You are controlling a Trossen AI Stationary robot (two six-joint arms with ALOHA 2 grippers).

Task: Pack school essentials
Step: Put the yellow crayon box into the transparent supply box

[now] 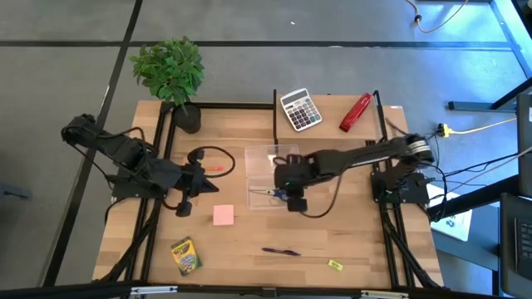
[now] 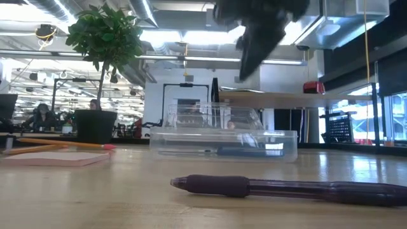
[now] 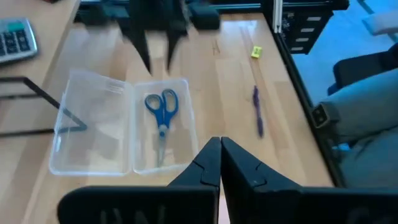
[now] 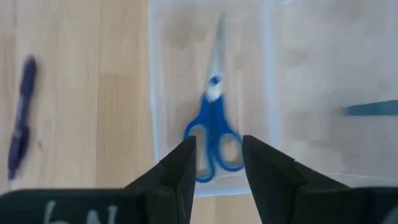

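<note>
The blue-handled scissors (image 4: 214,127) lie flat in the near half of an open clear plastic case (image 1: 273,176); they also show in the left wrist view (image 3: 161,112). My right gripper (image 4: 217,155) hangs open above the scissors' handles, clear of the case, as the low view (image 2: 247,67) shows. My left gripper (image 3: 219,148) is shut and empty, left of the case above the table (image 1: 213,188). On the table lie a pink note pad (image 1: 223,215), a green-yellow crayon box (image 1: 185,256), a dark pen (image 1: 281,251), a tiny yellow piece (image 1: 335,265) and an orange pencil (image 1: 214,169).
A grey calculator (image 1: 300,109) and a red stapler (image 1: 355,112) lie at the table's far edge. A potted plant (image 1: 173,75) stands at the far left corner. A black cable loop (image 1: 208,158) hangs from my left arm.
</note>
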